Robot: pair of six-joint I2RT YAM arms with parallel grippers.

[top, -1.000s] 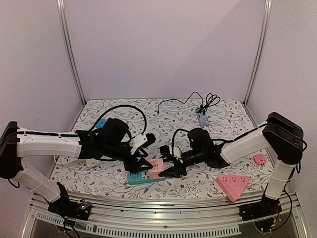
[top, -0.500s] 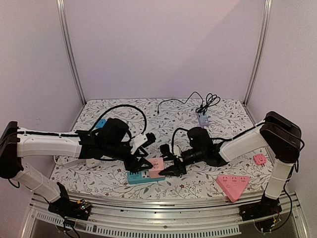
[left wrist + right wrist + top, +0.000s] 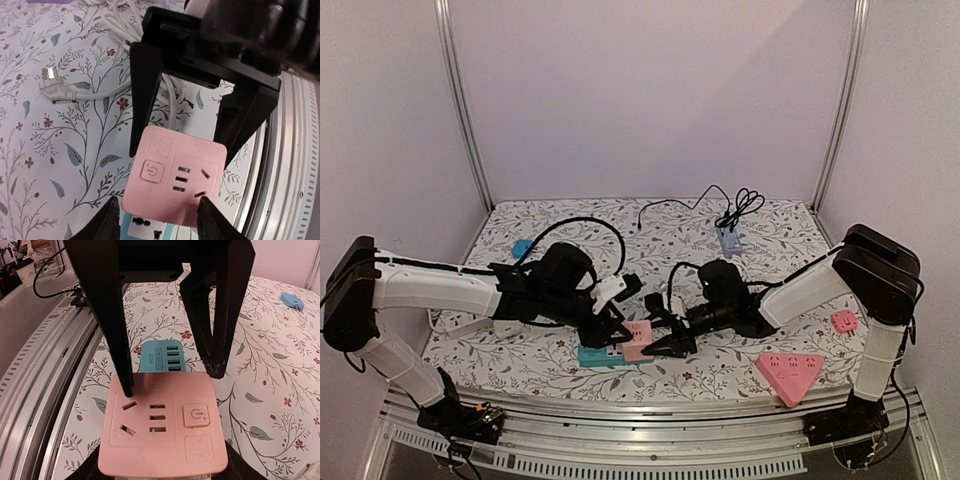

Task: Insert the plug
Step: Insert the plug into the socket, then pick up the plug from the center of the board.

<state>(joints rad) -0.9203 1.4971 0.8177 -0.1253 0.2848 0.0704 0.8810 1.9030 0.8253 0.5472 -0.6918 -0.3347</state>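
A pink cube-shaped plug adapter (image 3: 638, 338) sits over the end of a teal power strip (image 3: 596, 356) at the table's front. My right gripper (image 3: 662, 343) is shut on the pink adapter (image 3: 162, 432), its fingers flanking the adapter's sides in the left wrist view (image 3: 177, 180). My left gripper (image 3: 613, 330) is open, its fingers (image 3: 107, 315) straddling the adapter's far end. One tip rests at the adapter's top face by the socket holes. The teal strip (image 3: 162, 357) shows its USB ports beyond the adapter. Whether the prongs are seated is hidden.
A pink triangular socket (image 3: 788, 372) lies at the front right and a small pink block (image 3: 843, 320) at the right edge. A lilac socket with a black cable (image 3: 730, 238) lies at the back. A blue block (image 3: 523, 247) lies at the left. A white cable with plug (image 3: 52, 86) lies nearby.
My left arm has shifted right and closer to the pink adapter. My right gripper has stayed nearly in place with the adapter.
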